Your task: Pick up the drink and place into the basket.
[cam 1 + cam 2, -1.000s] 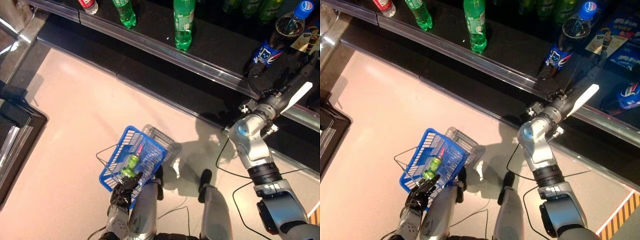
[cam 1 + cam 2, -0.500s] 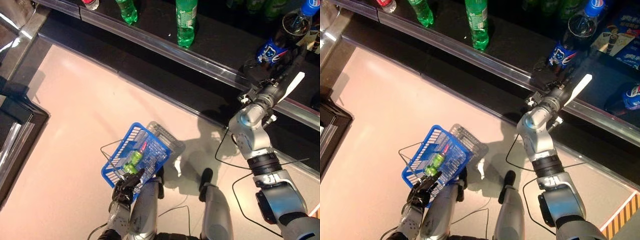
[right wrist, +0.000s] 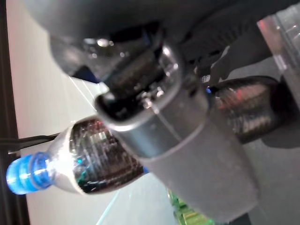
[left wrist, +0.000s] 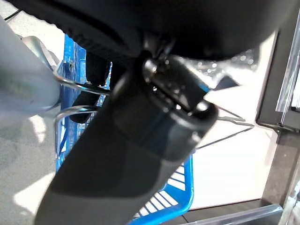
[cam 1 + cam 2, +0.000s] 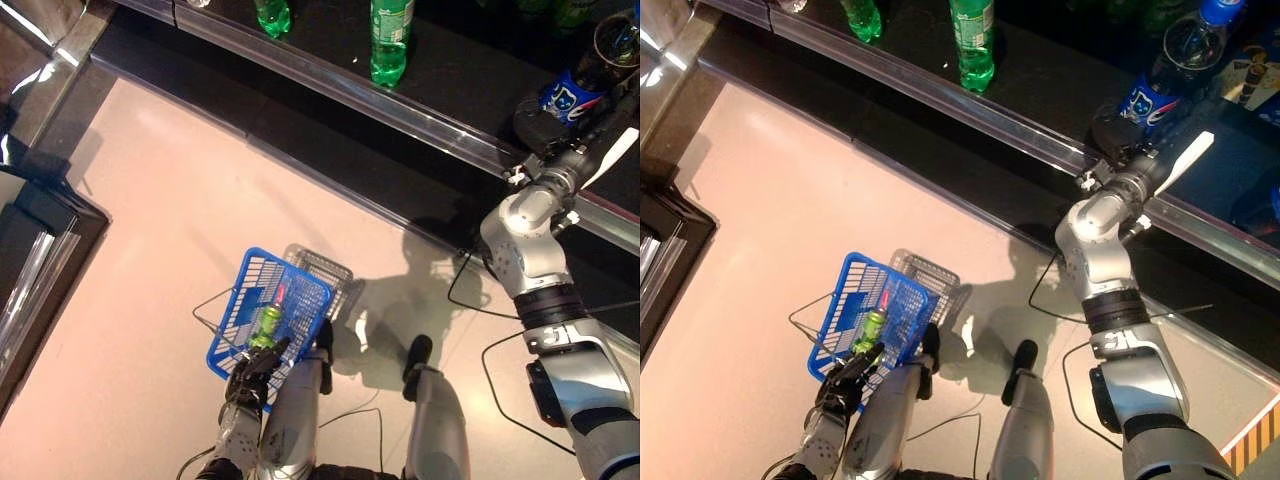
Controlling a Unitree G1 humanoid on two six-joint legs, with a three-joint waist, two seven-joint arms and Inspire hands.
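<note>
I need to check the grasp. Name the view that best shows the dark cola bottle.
The right wrist view: the dark cola bottle fills it, blue cap visible, beside the right hand. Both eye views show it small on the shelf. The left wrist view shows none of it.

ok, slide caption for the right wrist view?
Right hand against the dark cola bottle with a blue cap on the shelf.

You are in a shop, at a drinks aisle. A long dark shelf with a clear plastic front rail runs across the top of your view, stocked with upright green soda bottles and a dark cola bottle with a blue cap. Below it lies a pale, glossy floor. A blue wire-handled shopping basket sits low in view, the kind customers carry.
</note>
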